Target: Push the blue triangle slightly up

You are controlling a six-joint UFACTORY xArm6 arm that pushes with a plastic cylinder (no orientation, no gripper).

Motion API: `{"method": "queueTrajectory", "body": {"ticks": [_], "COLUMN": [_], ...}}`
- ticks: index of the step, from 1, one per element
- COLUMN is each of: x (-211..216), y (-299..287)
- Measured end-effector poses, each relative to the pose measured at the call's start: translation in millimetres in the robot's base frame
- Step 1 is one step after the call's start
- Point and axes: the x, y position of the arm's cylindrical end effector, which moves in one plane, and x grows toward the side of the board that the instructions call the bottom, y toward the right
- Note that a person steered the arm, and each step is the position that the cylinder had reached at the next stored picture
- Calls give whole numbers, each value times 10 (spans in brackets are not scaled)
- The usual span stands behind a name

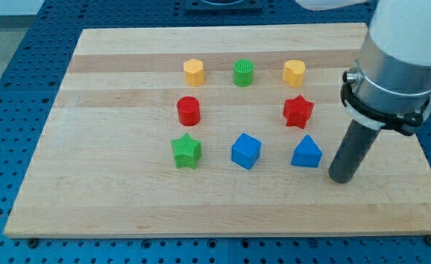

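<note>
Tip: my tip (341, 178) rests on the table (113, 198) near its right edge, just right of the blue triangle (306, 153); a small gap shows
Blue triangle: below the red star (298, 111); right of the blue cube (245, 151)
Jaws: none; a bare rod, holding nothing

place: lab bench | cues: blue perforated table (10, 88); wooden board (127, 205); robot arm (399, 59)
</note>
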Motion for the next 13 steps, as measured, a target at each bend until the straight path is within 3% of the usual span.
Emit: {"method": "queueTrajectory", "body": {"ticks": [5,7,10,13], "x": [-97,61,69,-140], "y": [-179,-147,-701,-707]}}
